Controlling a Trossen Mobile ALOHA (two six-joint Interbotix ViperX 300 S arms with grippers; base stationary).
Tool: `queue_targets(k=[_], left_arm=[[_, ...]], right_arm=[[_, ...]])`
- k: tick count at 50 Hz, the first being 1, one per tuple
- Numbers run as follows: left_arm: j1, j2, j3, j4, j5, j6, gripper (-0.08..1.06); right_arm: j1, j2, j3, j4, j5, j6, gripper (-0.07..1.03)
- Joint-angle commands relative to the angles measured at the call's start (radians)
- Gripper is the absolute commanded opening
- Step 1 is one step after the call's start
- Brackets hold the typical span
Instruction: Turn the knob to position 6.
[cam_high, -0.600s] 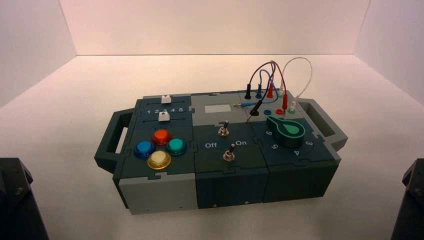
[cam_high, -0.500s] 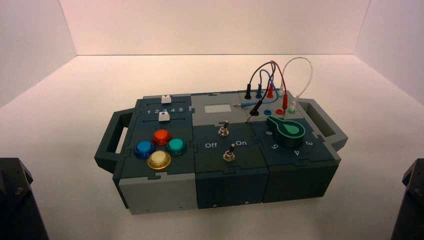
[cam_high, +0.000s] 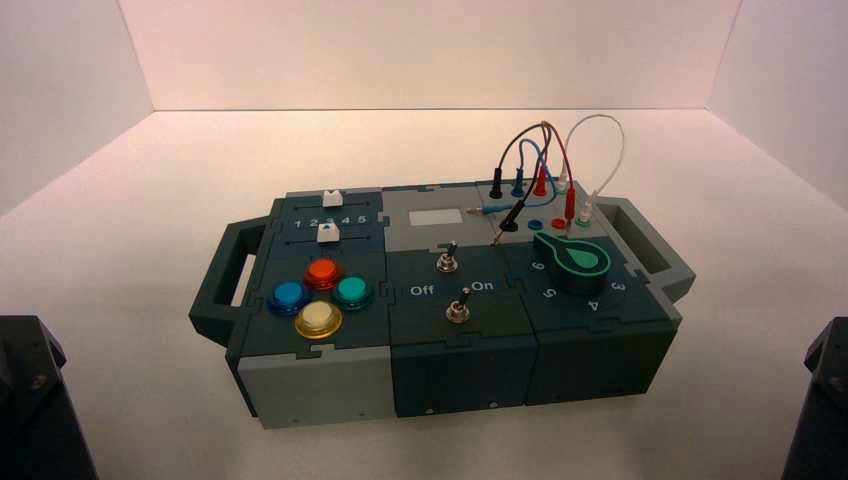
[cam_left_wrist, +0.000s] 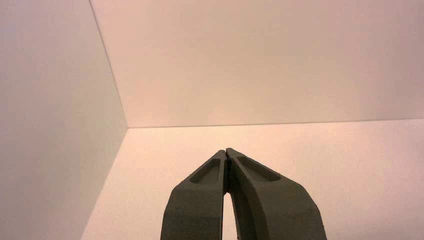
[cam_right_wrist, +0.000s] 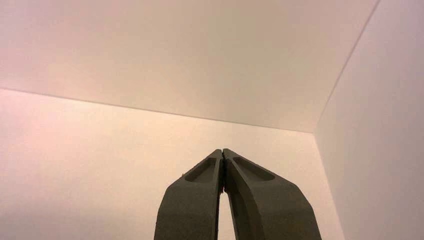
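1. left end effector (cam_left_wrist: 226, 150): one, its tips together; arm idle at the near left of the bench (cam_high: 150, 250).
2. right end effector (cam_right_wrist: 222, 150): one, its tips together; arm idle at the near right.
3. knob (cam_high: 575, 265): one, dark teal, green top face, on the box's (cam_high: 460, 370) right panel, well apart from both arms.
4. numeral 6 (cam_high: 538, 267): one, white, beside the knob.
5. push buttons (cam_high: 322, 273): four, round, red, blue, green, yellow, on the left panel.

White lettering (cam_high: 422, 291) and digits (cam_high: 330, 222) mark the box's top (cam_high: 420, 330) (some can be surely copied).
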Motion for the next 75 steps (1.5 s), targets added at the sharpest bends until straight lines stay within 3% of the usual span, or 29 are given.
queue_targets(k=[1,13,21,37,44,49,58,64,75], left_arm=[[0.005,0.011,-0.020,-0.002,0.011,0.000,-0.03],[-0.031,0.014,-0.040,-0.006,0.058,-0.002,-0.03],[-0.103,0.051,-0.075,-0.005,0.150,-0.002,-0.03],[-0.368,0.110,-0.133,-0.020,0.359,-0.006,-0.03],[-0.491,0.107,-0.141,-0.025,0.428,-0.040,-0.03],[-0.548,0.106,-0.141,-0.032,0.453,-0.055,-0.03],[-0.643,0.117,-0.140,-0.087,0.466,-0.064,-0.03],[-0.681,0.144,-0.140,-0.109,0.466,-0.064,-0.03],[-0.749,0.215,-0.138,-0.115,0.456,-0.063,-0.03]], right_arm=[[0.029,0.005,-0.028,0.000,0.023,0.000,-0.03],[0.032,0.005,-0.083,0.003,0.141,0.003,-0.02],[0.032,-0.003,-0.101,0.023,0.250,0.003,-0.03],[0.031,-0.067,-0.117,0.052,0.367,0.003,-0.03],[0.032,-0.074,-0.120,0.052,0.443,0.003,-0.03],[0.031,-0.075,-0.114,0.052,0.485,0.003,-0.03],[0.031,-0.075,-0.097,0.057,0.569,0.000,-0.02],[0.032,-0.075,-0.089,0.081,0.606,-0.005,-0.02],[0.061,-0.075,-0.075,0.109,0.640,-0.008,-0.02]])
